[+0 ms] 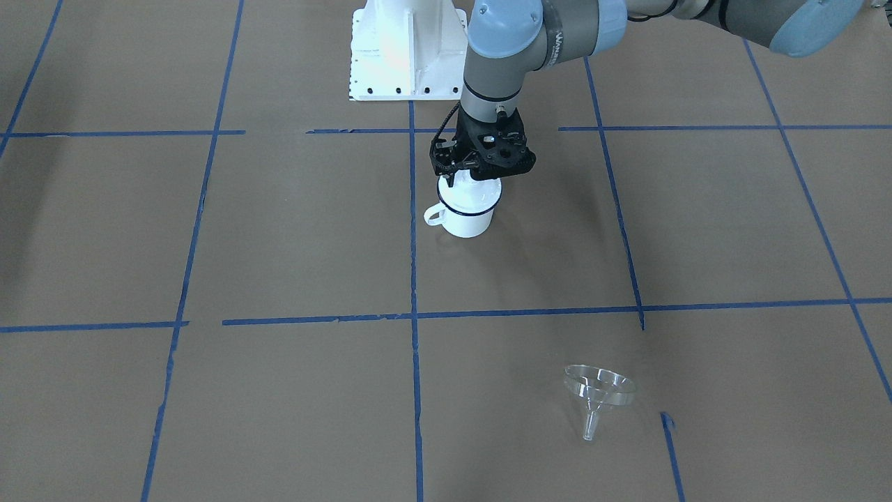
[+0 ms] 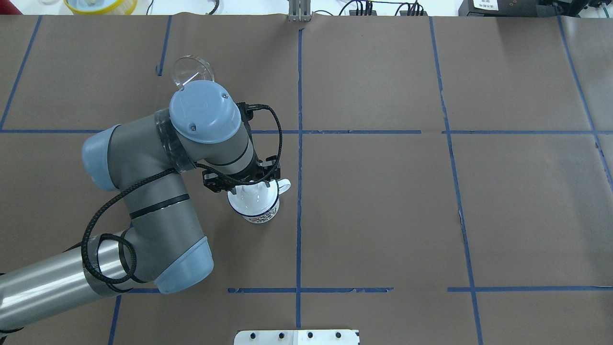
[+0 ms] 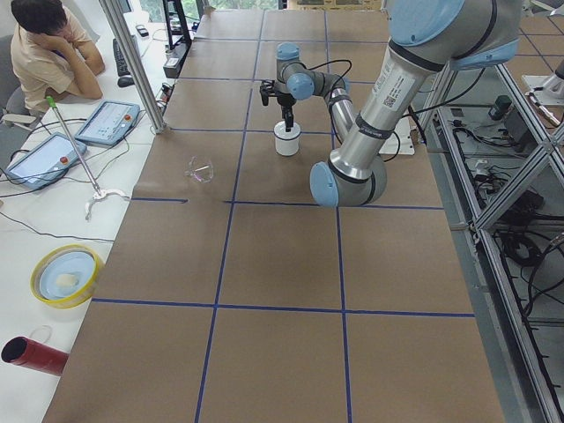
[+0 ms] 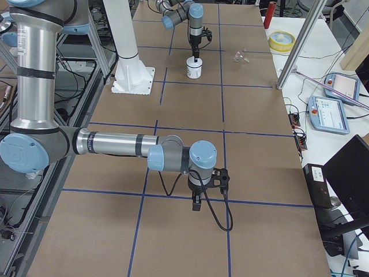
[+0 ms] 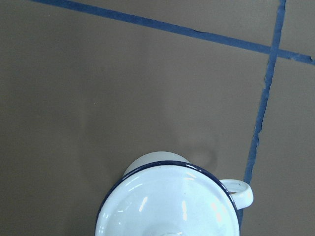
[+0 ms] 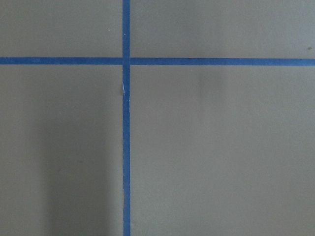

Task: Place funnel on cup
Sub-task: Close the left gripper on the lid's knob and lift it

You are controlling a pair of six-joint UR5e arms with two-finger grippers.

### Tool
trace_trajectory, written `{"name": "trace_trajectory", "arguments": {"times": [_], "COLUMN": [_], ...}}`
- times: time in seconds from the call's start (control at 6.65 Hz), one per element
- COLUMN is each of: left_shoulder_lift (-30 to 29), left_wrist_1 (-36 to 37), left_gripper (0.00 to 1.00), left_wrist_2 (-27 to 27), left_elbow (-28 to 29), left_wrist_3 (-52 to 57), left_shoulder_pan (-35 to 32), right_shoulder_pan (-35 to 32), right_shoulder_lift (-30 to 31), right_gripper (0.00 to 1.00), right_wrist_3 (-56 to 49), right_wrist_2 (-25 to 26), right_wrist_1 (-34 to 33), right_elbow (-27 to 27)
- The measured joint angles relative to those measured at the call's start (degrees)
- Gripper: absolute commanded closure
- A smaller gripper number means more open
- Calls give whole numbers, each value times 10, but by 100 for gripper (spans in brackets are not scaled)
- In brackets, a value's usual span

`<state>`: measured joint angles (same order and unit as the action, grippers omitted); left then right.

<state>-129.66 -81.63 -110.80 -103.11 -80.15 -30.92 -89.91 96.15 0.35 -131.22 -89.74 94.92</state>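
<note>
The cup, a white enamel mug with a dark blue rim and a loop handle, stands upright near the table's middle. It fills the bottom of the left wrist view, where its mouth looks white and domed, perhaps a lid. My left gripper hangs directly over the cup's mouth, its fingertips at the rim. It is mostly open, but I cannot tell whether it is closing. The clear funnel lies tilted on the paper far from the cup, and my left arm partly hides it in the overhead view. My right gripper shows only in the exterior right view, low over bare paper.
Blue tape lines grid the brown paper. The white robot base plate is at the robot's edge. A yellow-rimmed bowl and a red cylinder lie off the paper. An operator sits beside the table.
</note>
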Motion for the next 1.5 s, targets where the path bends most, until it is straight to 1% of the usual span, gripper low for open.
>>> {"name": "trace_trajectory", "arguments": {"times": [0.6,0.75,0.9,1.2,1.5], "left_shoulder_lift": [-3,-4,-4,-5,-5], "left_wrist_1": [24,30,36,48,69], "left_gripper": [71,93,100,100,100], "left_wrist_2": [-2,-2,-2,-1,0], "left_elbow": [-9,-11,-14,-26,-54], "left_wrist_3": [0,0,1,1,6], "left_shoulder_pan": [0,1,1,0,-2], "right_shoulder_pan": [0,0,0,0,0], "right_shoulder_lift": [0,0,0,0,0], "right_gripper": [0,0,0,0,0], "right_wrist_3": [0,0,0,0,0], "right_wrist_2": [0,0,0,0,0], "right_wrist_1": [0,0,0,0,0], "right_elbow": [0,0,0,0,0]}}
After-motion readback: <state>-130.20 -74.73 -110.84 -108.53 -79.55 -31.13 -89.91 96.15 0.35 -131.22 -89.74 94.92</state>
